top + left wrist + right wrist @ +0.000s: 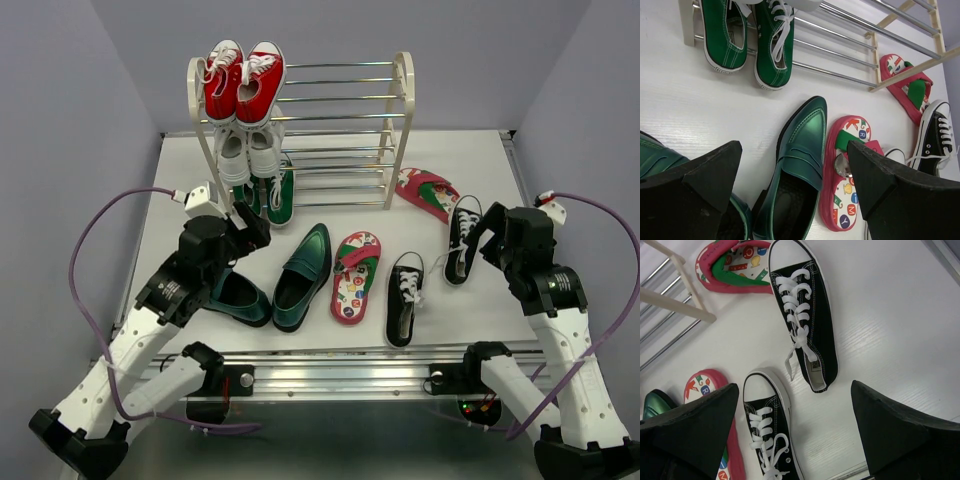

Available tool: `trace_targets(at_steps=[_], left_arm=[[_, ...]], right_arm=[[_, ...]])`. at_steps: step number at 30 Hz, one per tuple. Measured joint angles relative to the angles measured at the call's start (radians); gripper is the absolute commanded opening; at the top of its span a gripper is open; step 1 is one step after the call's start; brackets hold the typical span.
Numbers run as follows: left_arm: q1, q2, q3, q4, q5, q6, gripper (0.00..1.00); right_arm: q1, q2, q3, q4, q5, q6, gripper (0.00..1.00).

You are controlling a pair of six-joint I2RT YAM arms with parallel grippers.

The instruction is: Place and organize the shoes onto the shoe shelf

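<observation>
Both claws are spread wide and nothing is held by either. The left claw (792, 150) is poised above the green loafers (802, 125), the right claw (794, 387) above the black sneakers (807, 325).

The shoe shelf (404, 100) is set at the far edge of the table (480, 160). Its left end is taken up by red sneakers (244, 80), white sneakers (250, 155) and green sneakers (772, 55). None of the task's shoes is shelved.

One loafer (303, 277) is laid left of centre. Its mate (238, 297), toward the near-left corner, is partly hidden under the arm. One black sneaker (404, 297) is by the near edge, the other (462, 238) toward the right edge. Of the flip-flops, one (355, 276) is at centre, the other (428, 193) beside the shelf's right foot.

A glossy loafer could probably be squeezed out if pinched on its sloped side. A shoe rested on one thin rod could be tipped through.
</observation>
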Motion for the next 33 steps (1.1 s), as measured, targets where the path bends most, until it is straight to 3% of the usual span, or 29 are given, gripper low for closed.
trace_targets(at_steps=[11, 15, 24, 33], left_arm=[[-0.003, 0.082, 0.0, -0.021, 0.038, -0.029, 0.99], [-0.067, 0.134, -0.006, 0.0, 0.069, -0.048, 0.99], [-0.547, 0.398, 0.082, 0.078, 0.035, -0.089, 0.99], [-0.792, 0.658, 0.212, 0.154, 0.039, -0.123, 0.99]], right_arm=[[0.0, 0.003, 0.0, -0.01, 0.014, 0.029, 1.0], [0.0, 0.03, -0.003, -0.023, 0.017, 0.033, 1.0], [0.0, 0.1, -0.064, -0.026, 0.019, 0.048, 1.0], [0.0, 0.145, -0.066, -0.012, 0.035, 0.066, 1.0]])
